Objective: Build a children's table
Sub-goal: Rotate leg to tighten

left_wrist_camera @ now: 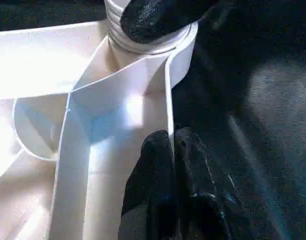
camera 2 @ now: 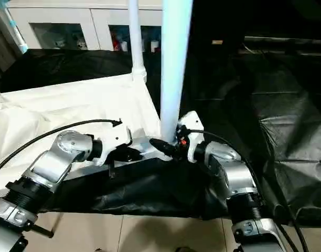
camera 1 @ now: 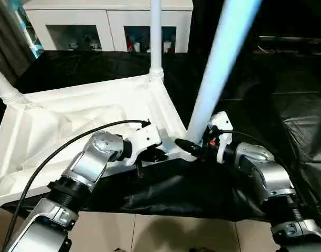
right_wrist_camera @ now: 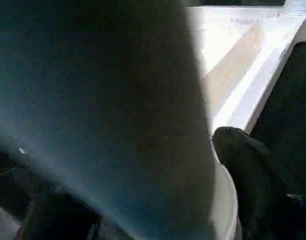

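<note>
The children's table lies upside down on a black cloth, its white top (camera 1: 71,115) showing the ribbed underside. Three white legs stand up from its corners: one far (camera 1: 156,37), one at the left edge (camera 1: 3,84), and a thick one at the near right corner (camera 1: 218,68). My left gripper (left_wrist_camera: 172,150) is shut on the top's thin near rim, just beside that corner socket. My right gripper (camera 1: 194,144) is closing around the base of the near right leg, one black finger (right_wrist_camera: 248,170) pressed against it.
A white cabinet (camera 1: 108,21) with glass-fronted compartments stands behind the table. Black cloth (camera 1: 265,94) covers the ground to the right and behind. Pale floor tiles (camera 1: 150,231) run along the near edge. A black cable (camera 1: 71,142) loops over my left forearm.
</note>
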Robot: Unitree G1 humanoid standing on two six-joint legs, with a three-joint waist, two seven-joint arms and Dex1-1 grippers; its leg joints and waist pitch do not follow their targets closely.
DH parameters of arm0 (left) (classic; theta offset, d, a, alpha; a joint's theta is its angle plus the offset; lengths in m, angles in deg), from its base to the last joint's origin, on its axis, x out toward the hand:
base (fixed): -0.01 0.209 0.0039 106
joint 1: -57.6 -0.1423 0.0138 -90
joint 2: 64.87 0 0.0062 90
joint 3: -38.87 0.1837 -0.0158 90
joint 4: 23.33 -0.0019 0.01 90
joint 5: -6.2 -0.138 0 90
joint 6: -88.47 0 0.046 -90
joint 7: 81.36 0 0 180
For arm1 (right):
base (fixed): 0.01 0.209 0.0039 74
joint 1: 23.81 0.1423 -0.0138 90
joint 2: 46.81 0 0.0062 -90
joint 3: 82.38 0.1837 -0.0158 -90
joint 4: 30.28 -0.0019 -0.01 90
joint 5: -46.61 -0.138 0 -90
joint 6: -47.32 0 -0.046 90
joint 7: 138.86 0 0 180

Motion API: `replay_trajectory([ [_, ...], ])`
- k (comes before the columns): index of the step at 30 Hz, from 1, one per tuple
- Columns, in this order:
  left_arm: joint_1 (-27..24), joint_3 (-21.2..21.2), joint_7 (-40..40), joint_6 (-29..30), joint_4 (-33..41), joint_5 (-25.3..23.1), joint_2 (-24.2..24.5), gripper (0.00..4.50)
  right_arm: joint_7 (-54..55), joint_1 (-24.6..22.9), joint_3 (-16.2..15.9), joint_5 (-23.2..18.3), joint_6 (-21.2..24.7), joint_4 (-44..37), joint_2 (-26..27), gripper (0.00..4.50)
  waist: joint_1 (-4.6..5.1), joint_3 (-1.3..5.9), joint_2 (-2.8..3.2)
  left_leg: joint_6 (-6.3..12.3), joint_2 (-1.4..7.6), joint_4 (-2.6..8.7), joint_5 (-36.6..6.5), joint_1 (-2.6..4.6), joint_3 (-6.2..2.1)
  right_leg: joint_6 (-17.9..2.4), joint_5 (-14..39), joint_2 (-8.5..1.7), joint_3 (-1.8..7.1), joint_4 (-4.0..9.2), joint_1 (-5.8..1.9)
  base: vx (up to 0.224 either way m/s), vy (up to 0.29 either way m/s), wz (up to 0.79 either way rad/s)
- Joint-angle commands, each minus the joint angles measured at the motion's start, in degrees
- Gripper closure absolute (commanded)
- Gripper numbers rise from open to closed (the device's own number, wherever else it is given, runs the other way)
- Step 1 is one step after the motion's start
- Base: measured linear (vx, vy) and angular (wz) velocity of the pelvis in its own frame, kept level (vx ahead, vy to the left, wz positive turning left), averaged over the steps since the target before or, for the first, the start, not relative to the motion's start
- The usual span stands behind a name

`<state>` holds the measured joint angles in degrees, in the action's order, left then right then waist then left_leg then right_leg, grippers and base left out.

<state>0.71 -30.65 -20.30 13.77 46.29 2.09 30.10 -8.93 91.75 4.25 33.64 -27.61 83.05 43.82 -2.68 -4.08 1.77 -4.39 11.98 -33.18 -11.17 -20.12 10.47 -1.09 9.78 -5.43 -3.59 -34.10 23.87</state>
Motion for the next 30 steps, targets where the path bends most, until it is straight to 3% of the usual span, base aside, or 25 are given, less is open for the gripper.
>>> replay_trajectory([
  [1,-1.1,1.6,1.2,0.1,0.6,-0.2,0.6,4.5,-0.5,-2.0,0.8,-1.1,1.6,2.6,-0.1,1.59,-0.05,4.9,0.04,4.85,0.49,2.84,-4.5,-0.14,0.17,-16.7,-0.8,-1.82,2.0,2.24,-4.12,0.0,0.0,0.0],
  [10,-1.1,1.8,2.1,-0.1,0.7,0.0,1.1,4.5,-1.5,-2.1,0.2,-0.5,2.0,6.3,-0.1,1.76,-0.08,4.5,0.25,2.01,0.59,3.28,-10.2,0.11,-0.03,-14.2,9.8,-2.04,1.89,3.35,-3.94,0.0,0.0,0.0],
  [20,-1.3,2.4,3.7,-1.0,0.8,0.0,2.6,4.5,-3.1,-2.5,-3.0,2.2,-1.1,7.7,-1.5,1.77,0.03,4.82,0.29,2.86,0.47,3.05,-7.6,-0.15,-0.16,-15.0,5.3,-1.89,1.77,2.86,-4.12,0.0,0.0,0.0],
  [25,-0.5,1.5,1.4,0.1,-0.8,-0.3,1.5,4.5,1.4,-2.0,-1.5,2.5,-1.9,10.1,0.6,1.77,0.36,4.6,0.11,2.31,0.45,3.23,-9.2,-0.2,-0.2,-14.3,8.4,-1.94,1.78,3.26,-4.03,0.0,0.0,0.0],
  [29,1.1,0.1,-3.8,2.4,-3.8,-0.9,-1.3,4.5,10.0,-0.6,1.1,2.9,-3.4,15.5,3.1,1.77,0.91,4.0,0.17,0.95,0.28,3.58,-14.2,0.23,-0.11,-12.1,17.8,-1.91,1.77,4.33,-3.37,0.0,0.0,0.0],
  [30,3.6,-1.5,-10.2,4.5,-8.0,-1.5,-4.7,4.5,20.5,1.4,4.2,2.6,-5.1,21.8,5.7,1.77,0.99,4.07,0.17,0.19,0.24,3.69,-16.0,0.49,-0.4,-10.8,21.9,-1.98,1.57,4.7,-3.4,-0.054,0.002,0.02],
])
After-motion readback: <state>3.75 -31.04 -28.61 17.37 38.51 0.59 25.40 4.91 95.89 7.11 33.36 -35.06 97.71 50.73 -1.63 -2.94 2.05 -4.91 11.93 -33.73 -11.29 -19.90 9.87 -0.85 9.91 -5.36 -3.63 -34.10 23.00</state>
